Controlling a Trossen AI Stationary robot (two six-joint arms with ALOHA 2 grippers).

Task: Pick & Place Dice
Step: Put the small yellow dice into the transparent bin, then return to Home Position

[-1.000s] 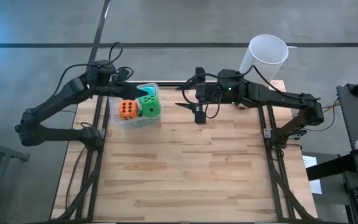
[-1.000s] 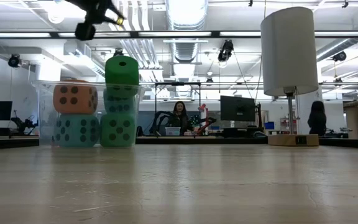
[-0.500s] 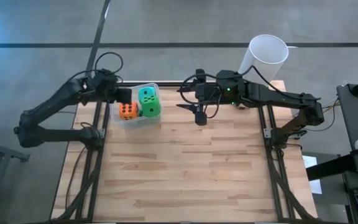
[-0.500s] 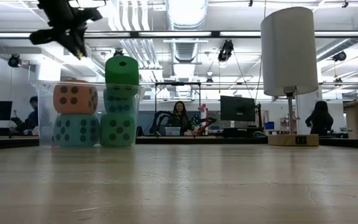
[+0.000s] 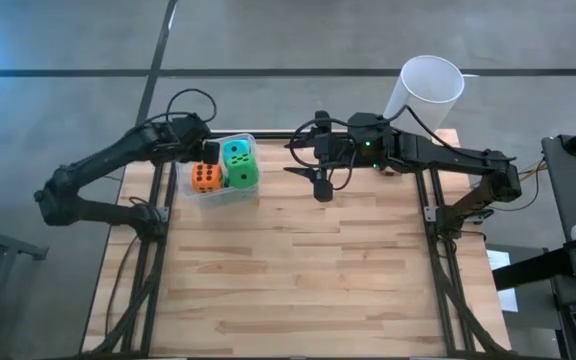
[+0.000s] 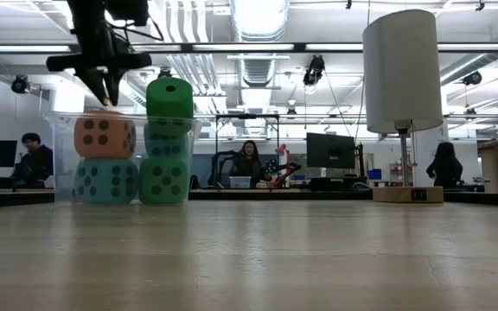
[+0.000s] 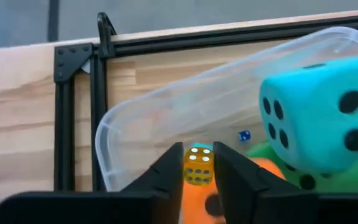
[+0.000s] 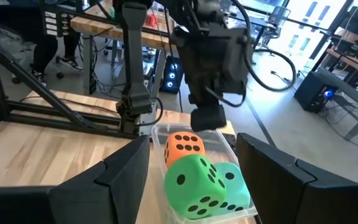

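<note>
left gripper [image 7: 197,163] pinching small yellow die [image 7: 198,165] over tub [image 5: 249,144], 10 o'clock | right gripper [image 8: 191,177] spread, idle | die judged light, rigid, slippery; hold opposite faces

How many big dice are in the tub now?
5: orange die atop lower teal die; beside them bottom green die, middle teal die, top green die. More may hide behind.
</note>
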